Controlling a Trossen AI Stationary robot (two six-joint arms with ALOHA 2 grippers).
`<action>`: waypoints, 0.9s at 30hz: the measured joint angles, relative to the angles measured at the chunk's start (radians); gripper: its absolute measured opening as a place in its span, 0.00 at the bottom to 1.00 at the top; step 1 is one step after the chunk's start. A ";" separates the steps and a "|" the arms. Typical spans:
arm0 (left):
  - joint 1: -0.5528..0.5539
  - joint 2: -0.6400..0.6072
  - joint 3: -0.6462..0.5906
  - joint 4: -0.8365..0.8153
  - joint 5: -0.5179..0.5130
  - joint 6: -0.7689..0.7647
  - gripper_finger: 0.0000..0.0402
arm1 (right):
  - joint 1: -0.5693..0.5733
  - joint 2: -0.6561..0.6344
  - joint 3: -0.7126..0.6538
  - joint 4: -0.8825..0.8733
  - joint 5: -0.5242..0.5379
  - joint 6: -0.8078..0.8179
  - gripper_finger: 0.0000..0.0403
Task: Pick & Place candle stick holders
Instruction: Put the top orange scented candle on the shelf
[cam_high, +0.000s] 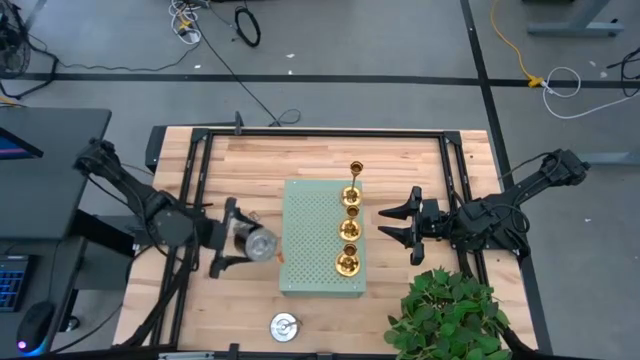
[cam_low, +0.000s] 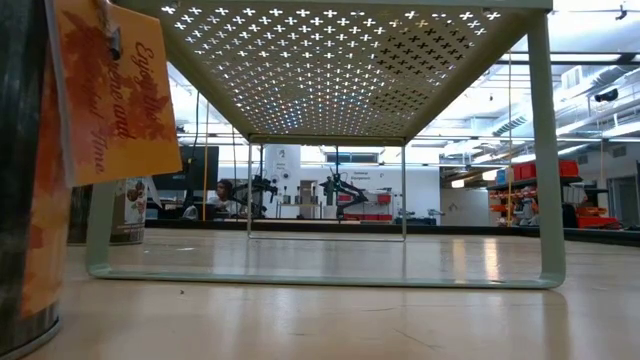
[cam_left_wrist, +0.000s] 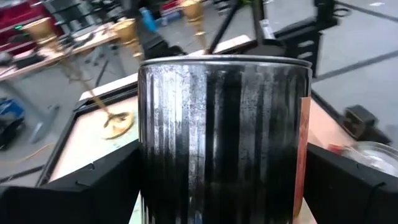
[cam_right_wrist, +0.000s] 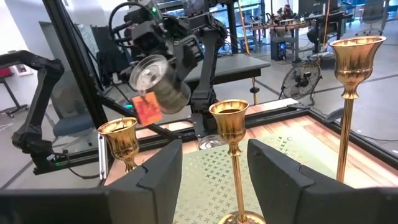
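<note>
The left gripper (cam_high: 240, 243) is spread wide around a silver candle holder (cam_high: 260, 243), gripping it beside the left edge of the pale green perforated board (cam_high: 310, 240) — an orange tag (cam_right_wrist: 147, 109) hangs from it. Three gold brass holders (cam_high: 349, 228) stand in a row on the board. The right gripper (cam_high: 395, 228) hovers half-open and empty just right of them. Another silver holder (cam_high: 284, 326) sits on the table (cam_high: 250, 160) near its front edge.
</note>
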 joint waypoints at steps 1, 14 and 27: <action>0.007 0.000 0.000 0.009 -0.006 -0.011 0.92 | 0.000 0.000 0.000 0.001 0.000 0.000 0.46; 0.136 -0.013 0.000 0.095 0.059 0.002 0.92 | 0.000 0.000 0.000 0.000 0.000 0.000 0.46; 0.329 -0.250 -0.345 0.556 0.152 0.014 0.92 | 0.000 0.000 0.000 0.000 0.000 0.000 0.46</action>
